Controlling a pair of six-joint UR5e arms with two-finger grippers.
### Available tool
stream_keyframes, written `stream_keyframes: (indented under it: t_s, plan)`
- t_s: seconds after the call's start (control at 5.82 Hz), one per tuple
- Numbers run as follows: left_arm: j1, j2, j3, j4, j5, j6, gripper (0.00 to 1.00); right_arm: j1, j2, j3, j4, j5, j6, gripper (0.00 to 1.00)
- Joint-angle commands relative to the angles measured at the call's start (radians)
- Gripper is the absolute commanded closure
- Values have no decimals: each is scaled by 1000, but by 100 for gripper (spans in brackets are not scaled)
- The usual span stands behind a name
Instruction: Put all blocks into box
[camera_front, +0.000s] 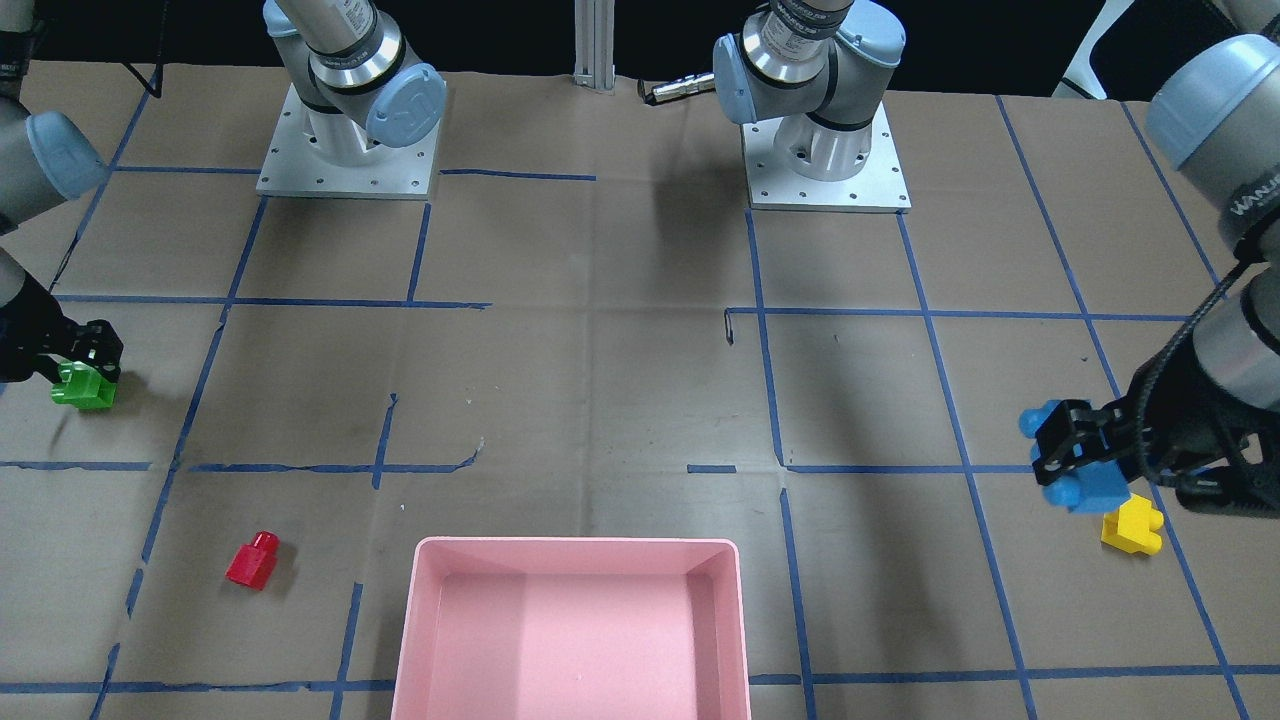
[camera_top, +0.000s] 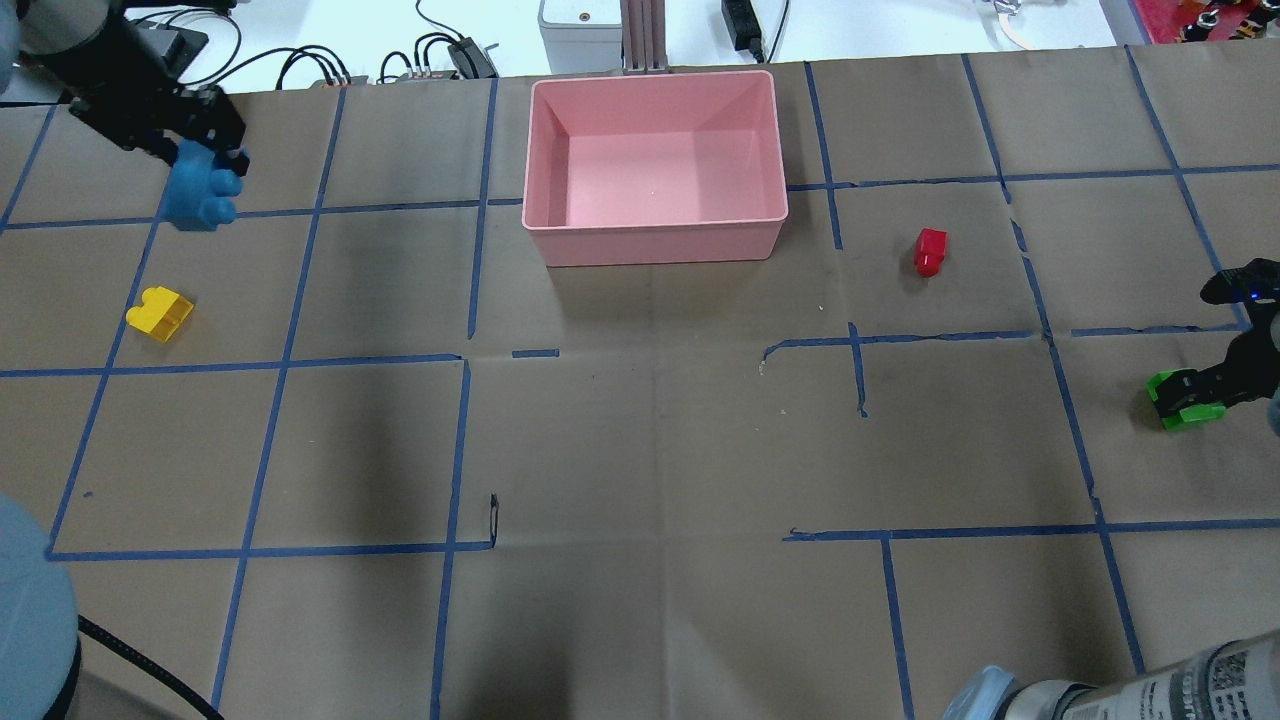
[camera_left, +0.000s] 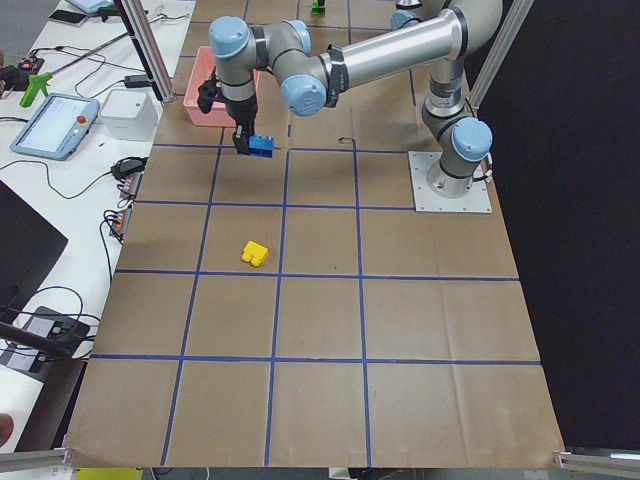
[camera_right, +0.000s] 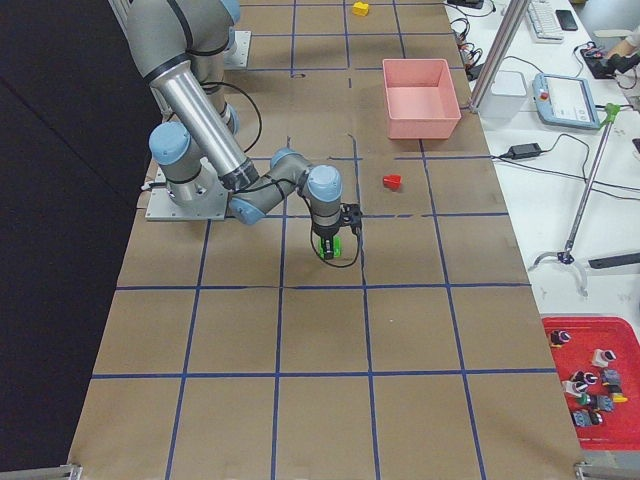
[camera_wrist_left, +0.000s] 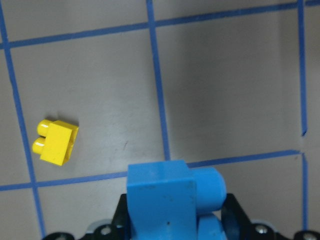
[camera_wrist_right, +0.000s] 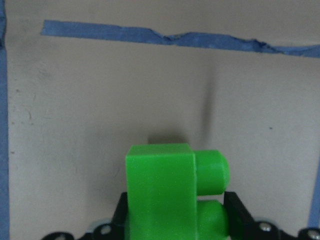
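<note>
My left gripper (camera_top: 207, 165) is shut on the light-blue block (camera_top: 200, 197) and holds it above the table, at the far left; the block fills the bottom of the left wrist view (camera_wrist_left: 165, 200). The yellow block (camera_top: 160, 313) lies on the paper nearer the robot than it, and shows in the left wrist view (camera_wrist_left: 55, 141). My right gripper (camera_top: 1195, 390) is shut on the green block (camera_top: 1188, 412) low over the paper at the far right edge; the block shows in the right wrist view (camera_wrist_right: 160, 190). The red block (camera_top: 930, 250) lies right of the pink box (camera_top: 655, 245), which is empty.
Brown paper with blue tape lines covers the table. Both arm bases (camera_front: 348, 150) (camera_front: 825, 150) stand at the robot's side of it. Cables and devices lie beyond the far edge (camera_top: 440, 50), behind the box.
</note>
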Motion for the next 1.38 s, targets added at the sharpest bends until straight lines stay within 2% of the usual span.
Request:
stream_keyframes:
  t_s: [0.0,0.17,0.34,0.52,0.69,0.86,1.03,1.2]
  plan:
    - [-234,-146,222,-17,-35,-392,85,7,-115,-46,132,14,0,97]
    - [-324,-228,325,-12,-35,-560,85,13,-153,-98,175,96,0,97]
    - [-379,-315,394,6,-27,-665,85,18,-172,-144,175,264,-9,97]
    - [-407,-410,416,97,-20,-701,84,47,-178,-217,279,306,-8,97]
    - [-410,-473,415,174,-18,-701,83,132,-172,-318,337,307,3,97]
    - [-412,-491,407,182,-18,-701,75,218,-155,-400,339,307,-7,98]
    - [-416,-494,407,181,-15,-703,27,286,-131,-440,338,307,-11,98]
    - [-420,-476,406,169,-12,-704,7,343,-108,-468,339,307,-8,99]
